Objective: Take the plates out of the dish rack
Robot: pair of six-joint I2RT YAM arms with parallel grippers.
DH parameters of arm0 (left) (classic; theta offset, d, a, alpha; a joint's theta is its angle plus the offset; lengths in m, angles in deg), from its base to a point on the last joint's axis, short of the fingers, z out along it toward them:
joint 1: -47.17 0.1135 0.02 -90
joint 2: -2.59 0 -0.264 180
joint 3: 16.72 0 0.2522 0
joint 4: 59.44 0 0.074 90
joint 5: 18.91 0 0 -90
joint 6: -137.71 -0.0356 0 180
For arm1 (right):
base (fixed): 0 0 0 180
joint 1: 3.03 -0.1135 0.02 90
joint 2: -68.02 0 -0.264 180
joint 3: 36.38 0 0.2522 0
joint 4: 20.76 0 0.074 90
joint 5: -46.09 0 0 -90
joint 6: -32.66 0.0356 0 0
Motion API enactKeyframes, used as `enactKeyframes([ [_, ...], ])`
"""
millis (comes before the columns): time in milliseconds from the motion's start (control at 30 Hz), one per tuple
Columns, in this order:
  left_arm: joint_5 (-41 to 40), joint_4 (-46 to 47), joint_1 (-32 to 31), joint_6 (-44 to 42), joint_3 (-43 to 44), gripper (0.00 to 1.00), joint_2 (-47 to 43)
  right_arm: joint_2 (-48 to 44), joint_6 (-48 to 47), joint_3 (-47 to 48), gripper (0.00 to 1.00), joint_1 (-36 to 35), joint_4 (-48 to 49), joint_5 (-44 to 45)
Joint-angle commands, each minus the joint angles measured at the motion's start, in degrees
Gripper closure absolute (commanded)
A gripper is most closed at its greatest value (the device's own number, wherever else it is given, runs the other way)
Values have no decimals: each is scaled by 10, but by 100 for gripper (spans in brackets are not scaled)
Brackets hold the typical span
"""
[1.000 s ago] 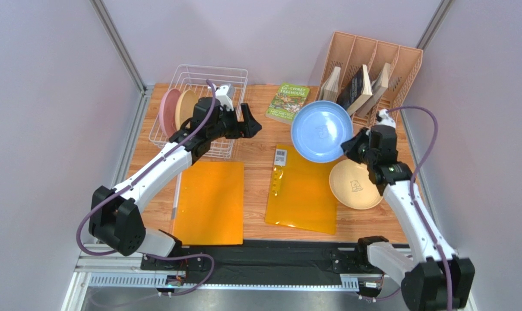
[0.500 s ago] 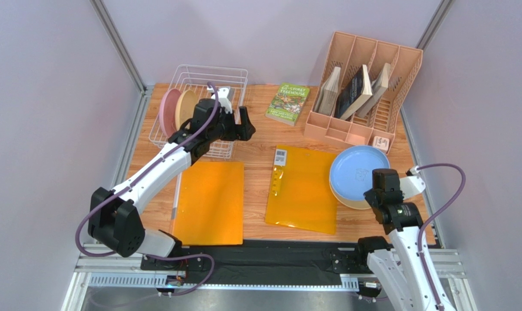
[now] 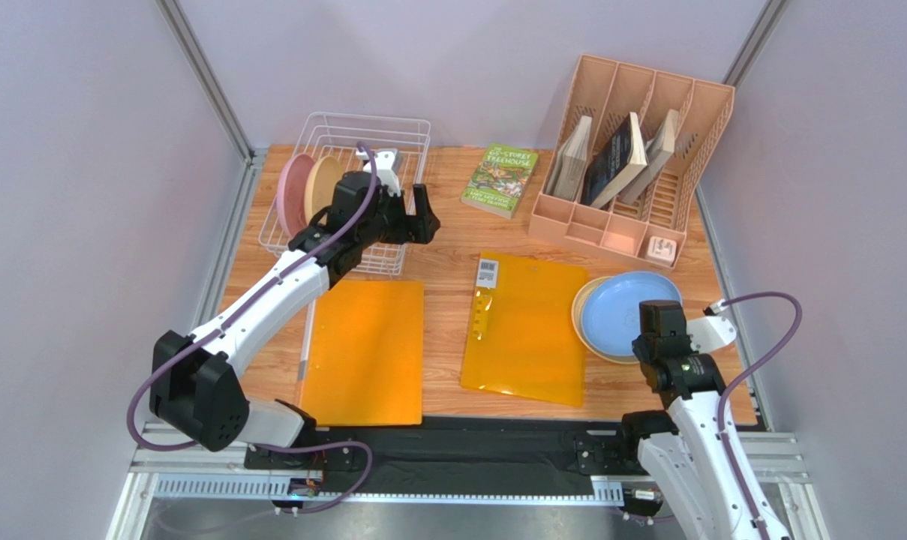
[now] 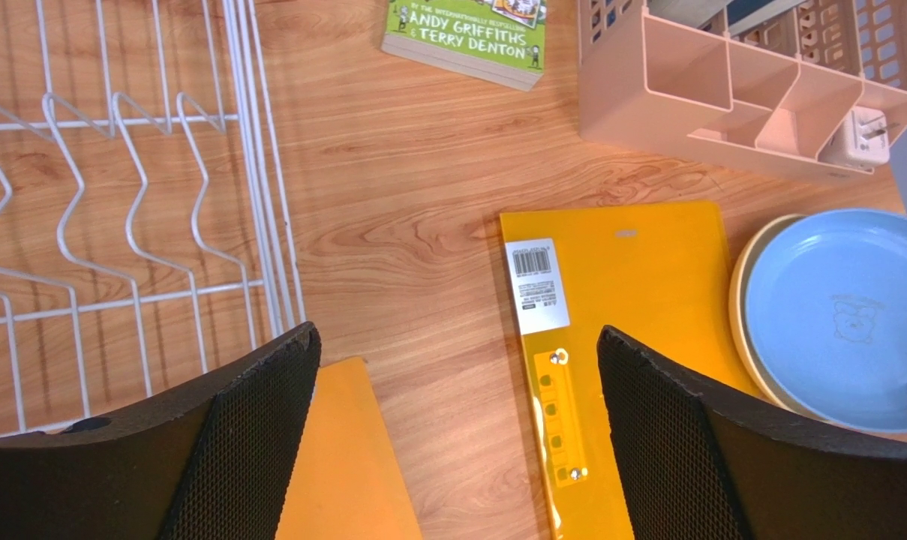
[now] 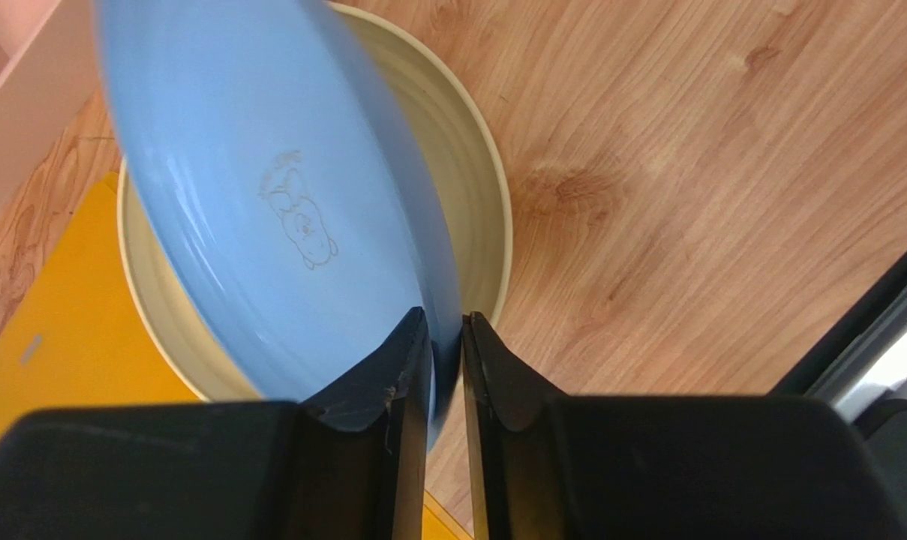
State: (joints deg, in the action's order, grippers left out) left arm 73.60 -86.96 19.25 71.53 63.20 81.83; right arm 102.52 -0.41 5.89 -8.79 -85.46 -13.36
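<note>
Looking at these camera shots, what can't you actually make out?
1. Top view: the left arm covers part of the racked cream-yellow round plate beside the pink round plate in the white wire dish rack.
2. Every view: the light blue round plate hides most of the cream-yellow plate beneath it.
3. Right wrist view: whether the right gripper presses the blue rim; gap too narrow.

Wood-grain worktop [image 3: 444, 268]. White wire dish rack [image 3: 356, 144] at 10 o'clock, green paperback [image 3: 501, 178] at 12, peach slotted organizer [image 3: 694, 113] at 1. Left orange folder [image 3: 364, 351] at 7, right orange folder [image 3: 525, 326] near centre. Cream plate [image 5: 475, 180] at 4.
</note>
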Motion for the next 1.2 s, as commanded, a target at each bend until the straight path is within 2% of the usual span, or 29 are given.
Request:
enactKeyframes([
  [0, -14, 0, 1, -13, 9, 3, -7, 9, -8, 2, 71, 0, 62, 21],
  [33, -14, -2, 1, -14, 10, 3, -7, 14, -13, 7, 63, 1, 66, 17],
  [67, -14, -2, 1, -14, 11, 3, -7, 22, -14, 9, 60, 0, 67, 15],
  [333, -24, -7, 1, -22, 13, 3, -7, 44, -51, 16, 57, 0, 100, -17],
  [467, -71, -6, 10, -33, 13, 0, -9, 43, -92, 42, 54, 0, 110, -29],
  [500, -78, -6, 15, -38, 13, 0, -8, 43, -113, 49, 52, 0, 138, -57],
  [567, -120, -23, 38, -40, 27, 0, 3, 51, -185, 83, 43, 0, 171, -100],
  [667, -171, -23, 77, -51, 32, 0, 17, 106, -248, 133, 37, 0, 211, -187],
  [800, -248, 26, 92, -102, 17, 1, 22, 222, -289, 220, 37, -9, 223, -238],
  [900, -311, 72, 94, -147, 9, 3, 28, 283, -304, 245, 37, -14, 234, -258],
  [1100, -428, 135, 95, -231, 16, 4, 44, 355, -312, 273, 37, -22, 259, -296],
  [1167, -438, 134, 101, -235, 23, 4, 58, 369, -313, 283, 37, -23, 263, -297],
])
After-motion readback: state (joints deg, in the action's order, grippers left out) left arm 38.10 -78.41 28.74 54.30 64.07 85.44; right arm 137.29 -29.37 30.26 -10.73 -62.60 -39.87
